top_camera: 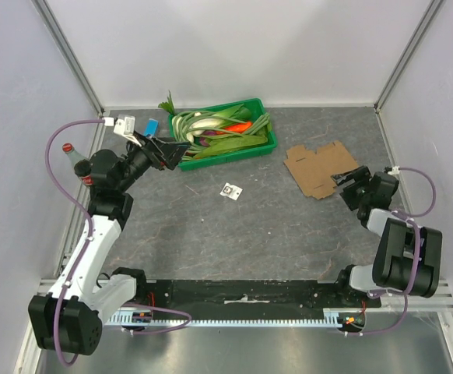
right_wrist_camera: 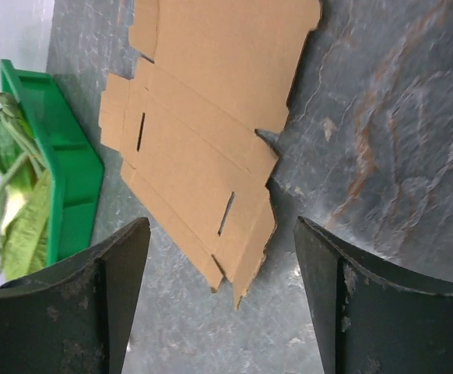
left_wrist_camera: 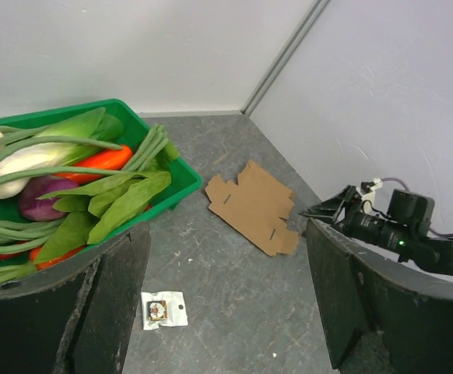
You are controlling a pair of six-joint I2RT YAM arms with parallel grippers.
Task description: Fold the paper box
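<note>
Top view of a grey tabletop with two robot arms bolted at the near edge. On the near right, the right gripper (top_camera: 349,181) sits just beside the near right edge of the paper box (top_camera: 317,168). Its jaws stand wide apart and hold nothing. Its wrist view shows the box's near corner on the table between the two dark fingers (right_wrist_camera: 94,312); whether they touch the cardboard cannot be told.

Near the middle of the table lies a tiny white square card (top_camera: 230,190), well apart from both grippers.

The paper box is a flat brown cardboard piece with flaps, slots and creases. It lies unfolded on the right half of the table, to the right of the green tray (top_camera: 234,156) and not touching it.

On the far left, the left gripper (top_camera: 173,152) is raised at the tray's near left corner, its jaws spread wide and empty. The tray holds leafy greens and other vegetables. A slim blue box (top_camera: 152,126) lies just left of the tray.
</note>
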